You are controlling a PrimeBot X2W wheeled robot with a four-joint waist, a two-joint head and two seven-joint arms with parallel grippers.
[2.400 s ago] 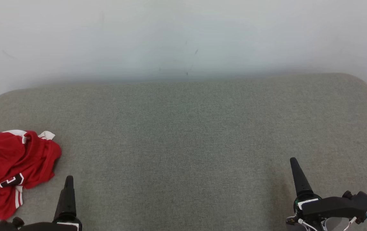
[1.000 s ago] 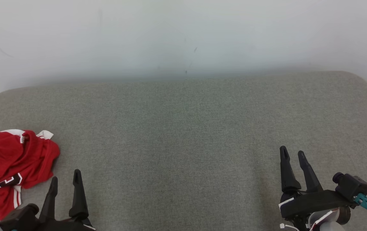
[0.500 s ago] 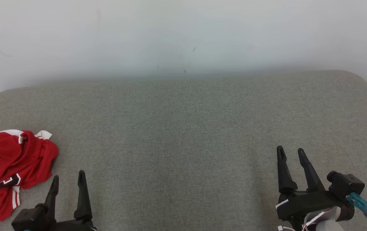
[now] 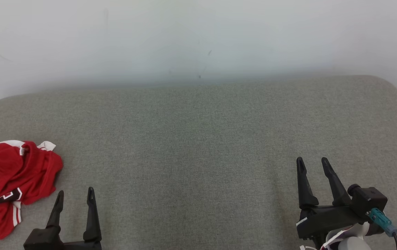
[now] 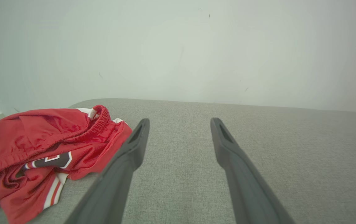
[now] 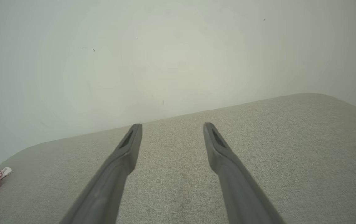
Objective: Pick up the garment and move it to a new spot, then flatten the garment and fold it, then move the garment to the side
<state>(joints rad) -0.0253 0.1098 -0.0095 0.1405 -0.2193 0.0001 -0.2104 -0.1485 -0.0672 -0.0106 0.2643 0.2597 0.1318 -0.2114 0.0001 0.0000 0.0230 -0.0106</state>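
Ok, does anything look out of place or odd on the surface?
Only the red jersey: it lies crumpled in a heap at the far left of the grey upholstered surface, folds bunched over its lettering, one side running out of the head view. No tear or spill shows. A few small dark marks dot the wall.

Bright even light, soft faint shadows, hazy wall, wide-angle wrist distortion

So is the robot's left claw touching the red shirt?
Apart. In the head view a strip of grey cushion shows between the open left gripper and the crumpled garment beside it.
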